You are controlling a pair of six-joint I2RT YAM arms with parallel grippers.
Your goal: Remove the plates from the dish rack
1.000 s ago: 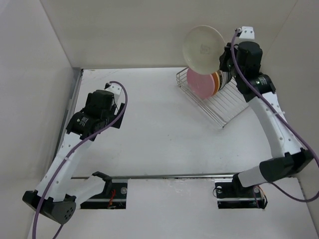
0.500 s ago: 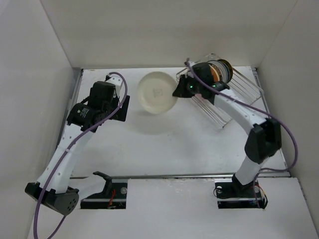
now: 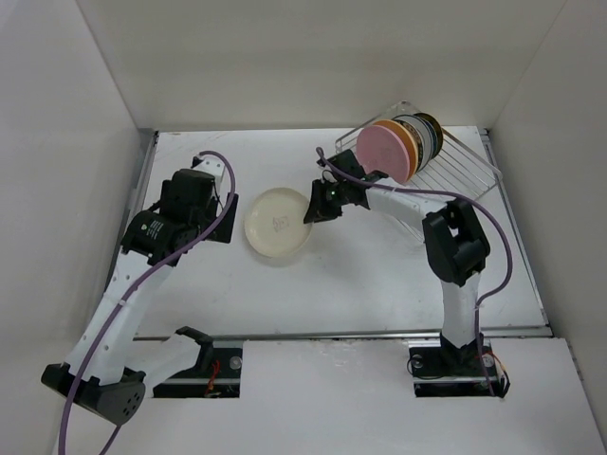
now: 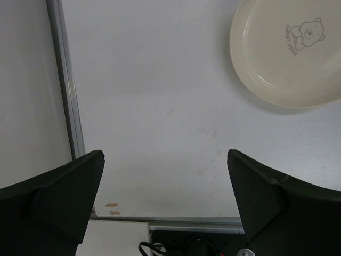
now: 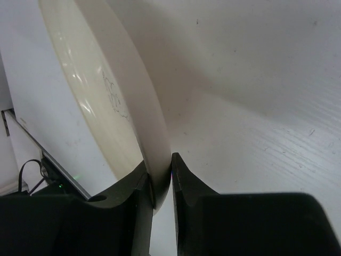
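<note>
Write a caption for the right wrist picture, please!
Right fingers pinching the rim of a cream plate, white table behind.

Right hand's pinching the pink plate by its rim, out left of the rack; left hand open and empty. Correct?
Wrong colour: the right hand holds the cream plate, not the pink one, as the right wrist view shows. The pink plate stands in the dish rack. The rest holds.

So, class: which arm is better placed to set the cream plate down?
Right. The right gripper grips the plate by its rim over the table; the left gripper is open and empty.
</note>
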